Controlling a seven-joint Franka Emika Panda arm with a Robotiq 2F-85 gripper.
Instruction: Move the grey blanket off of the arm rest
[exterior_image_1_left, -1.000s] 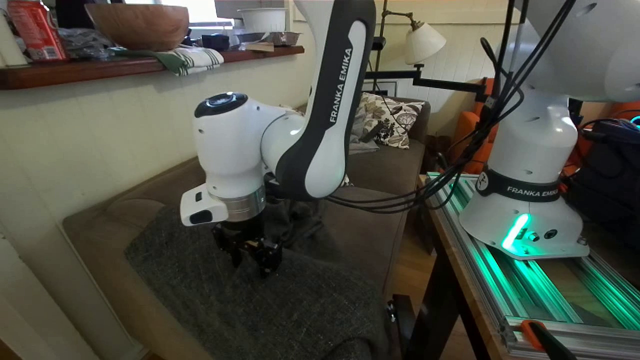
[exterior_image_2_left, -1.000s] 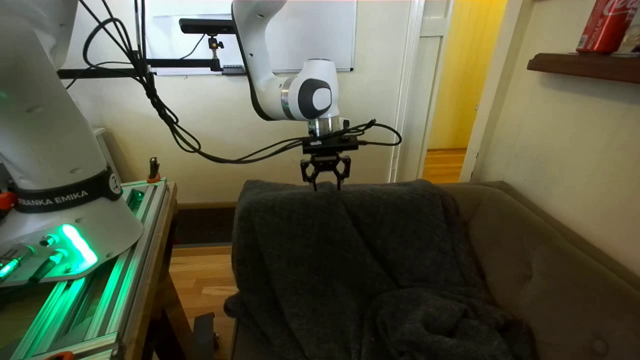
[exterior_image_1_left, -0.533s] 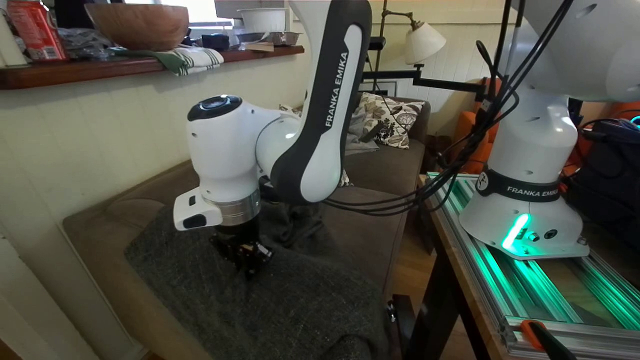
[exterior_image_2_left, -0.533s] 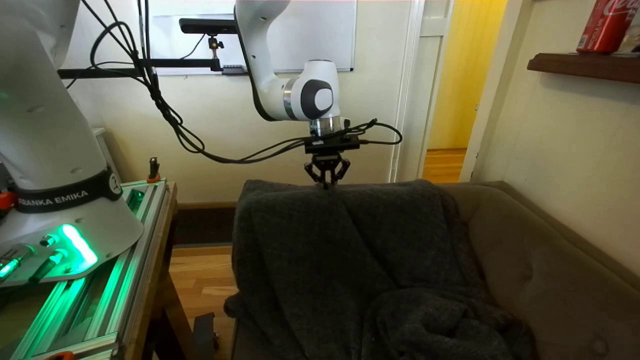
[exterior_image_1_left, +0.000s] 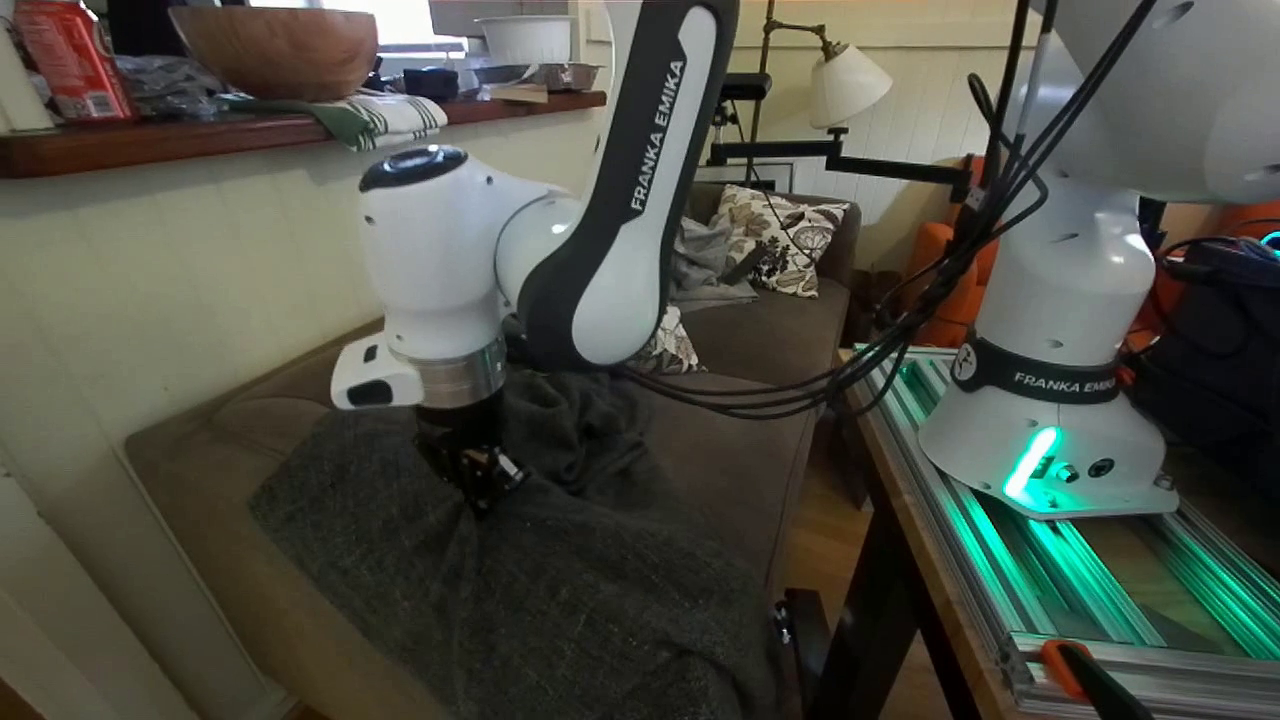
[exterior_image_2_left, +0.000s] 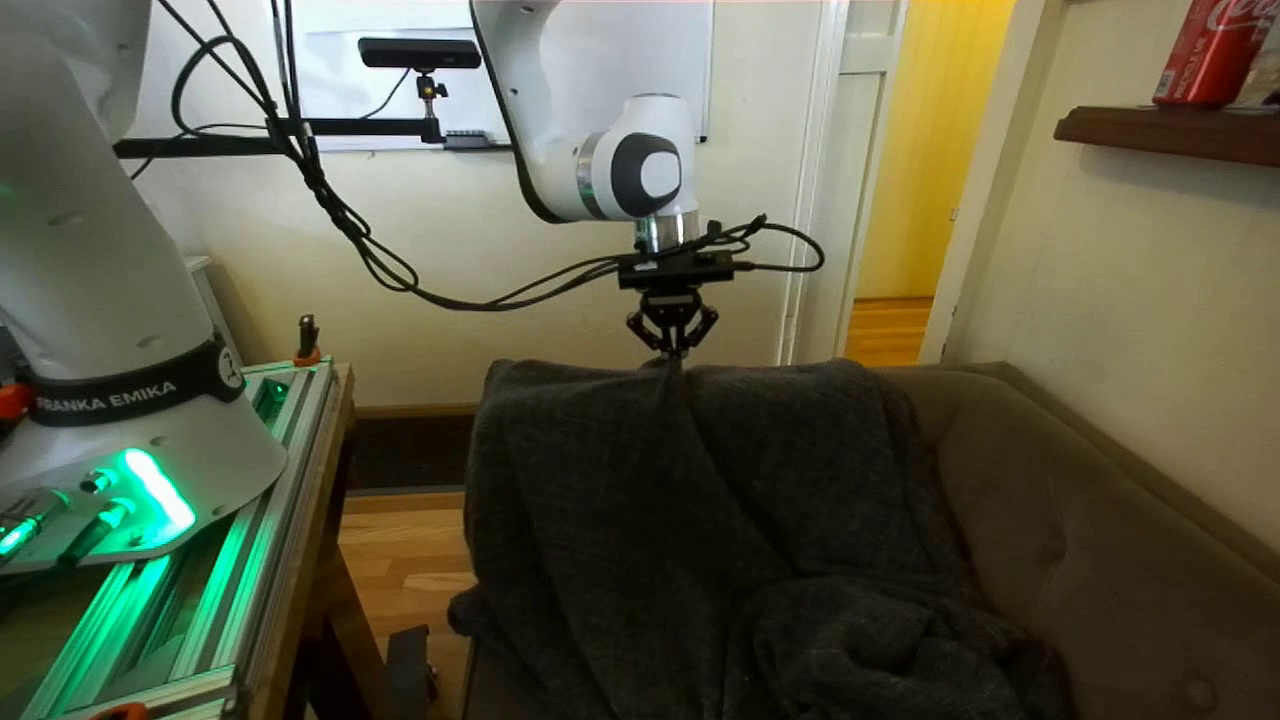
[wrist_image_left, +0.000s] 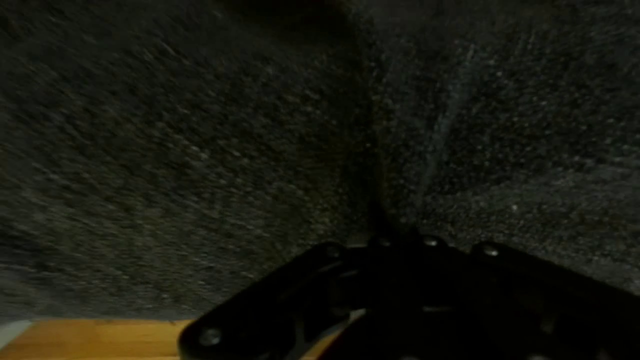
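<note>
The dark grey blanket (exterior_image_1_left: 600, 610) lies over the brown arm rest (exterior_image_1_left: 230, 530) of the couch and spreads onto the seat, where it is bunched up. In an exterior view the blanket (exterior_image_2_left: 600, 480) rises in a small peak at the top of the arm rest, pinched in my gripper (exterior_image_2_left: 674, 355). The fingers are together on this fold, pointing down. Seen from the wrist, creases in the blanket (wrist_image_left: 200, 175) run into the dark gripper (wrist_image_left: 402, 237). Most of the arm rest is hidden under the cloth.
A wooden ledge (exterior_image_1_left: 180, 142) with a bowl (exterior_image_1_left: 280, 55) and a red can (exterior_image_1_left: 75, 65) juts from the wall above the couch. The robot base (exterior_image_1_left: 1050, 430) stands on a metal-railed table beside the couch. Loose cables (exterior_image_2_left: 480, 303) hang along the arm. A patterned pillow (exterior_image_1_left: 780, 240) lies farther back.
The gripper's fingers have come together on the blanket. The gripper has then risen slightly, lifting a small fold, and shifted a little toward the wall side.
</note>
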